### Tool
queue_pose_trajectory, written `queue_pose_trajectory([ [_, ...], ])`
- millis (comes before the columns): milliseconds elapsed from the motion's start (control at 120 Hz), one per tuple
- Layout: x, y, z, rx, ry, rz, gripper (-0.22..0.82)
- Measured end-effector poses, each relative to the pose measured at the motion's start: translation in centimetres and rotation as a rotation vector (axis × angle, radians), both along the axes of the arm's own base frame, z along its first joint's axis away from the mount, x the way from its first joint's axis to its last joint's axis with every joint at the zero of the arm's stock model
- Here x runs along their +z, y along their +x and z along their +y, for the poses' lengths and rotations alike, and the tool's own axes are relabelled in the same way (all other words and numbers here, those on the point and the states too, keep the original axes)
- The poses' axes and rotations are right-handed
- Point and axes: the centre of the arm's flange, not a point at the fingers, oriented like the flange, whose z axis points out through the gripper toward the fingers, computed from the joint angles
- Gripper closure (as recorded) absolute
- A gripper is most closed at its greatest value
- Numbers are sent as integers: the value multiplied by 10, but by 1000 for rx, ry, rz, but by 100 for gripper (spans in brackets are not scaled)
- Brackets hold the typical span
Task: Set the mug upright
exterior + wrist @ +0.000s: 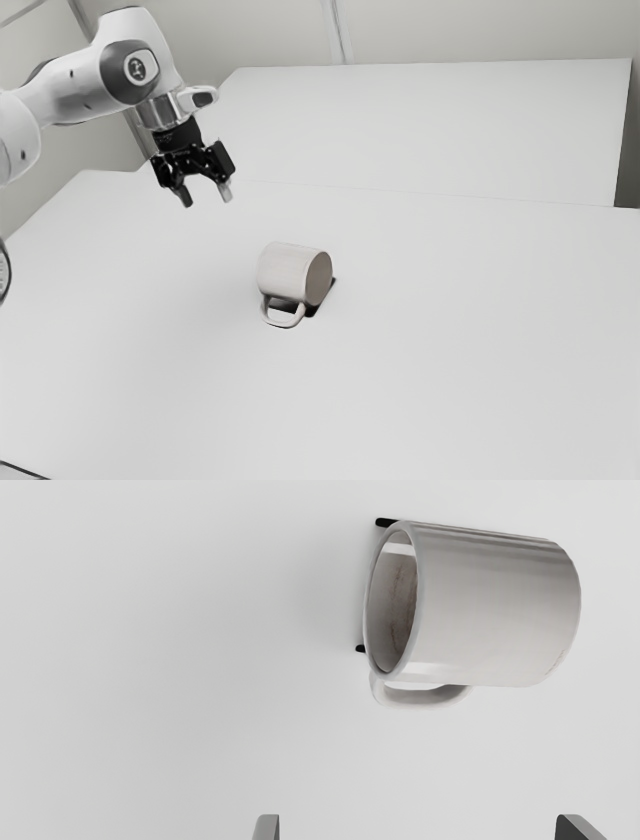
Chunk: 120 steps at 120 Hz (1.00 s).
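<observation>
My gripper [206, 194] hangs above the table in the exterior view, up and to that view's left of the mug, well apart from it. A pale, off-white mug [284, 271] lies on its side, its round end facing the exterior view's right and its handle pointing toward that view's bottom. In the wrist view the mug [495, 605] shows its mouth and a stained inside, with the handle along one side. There the gripper [417, 827] stands open, its two fingertips wide apart with nothing between them.
The mug rests on a broad white table [450, 350]. Short black pieces [385, 522] stick out from beneath the mug's rim. Behind the table rises a pale wall [480, 30], and a dark thin line crosses the exterior view's bottom left corner.
</observation>
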Motion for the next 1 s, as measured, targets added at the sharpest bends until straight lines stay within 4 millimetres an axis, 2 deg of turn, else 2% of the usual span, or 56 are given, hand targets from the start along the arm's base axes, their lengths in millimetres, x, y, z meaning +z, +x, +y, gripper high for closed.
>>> queue_pose_trajectory([
  [208,-33,-1,4,-24,-48,-20,0],
  [475,-85,-11,9,-14,-158,-49,0],
  [667,-99,-9,9,-12,-244,-121,0],
  [1000,-137,-8,10,-19,-380,-168,0],
])
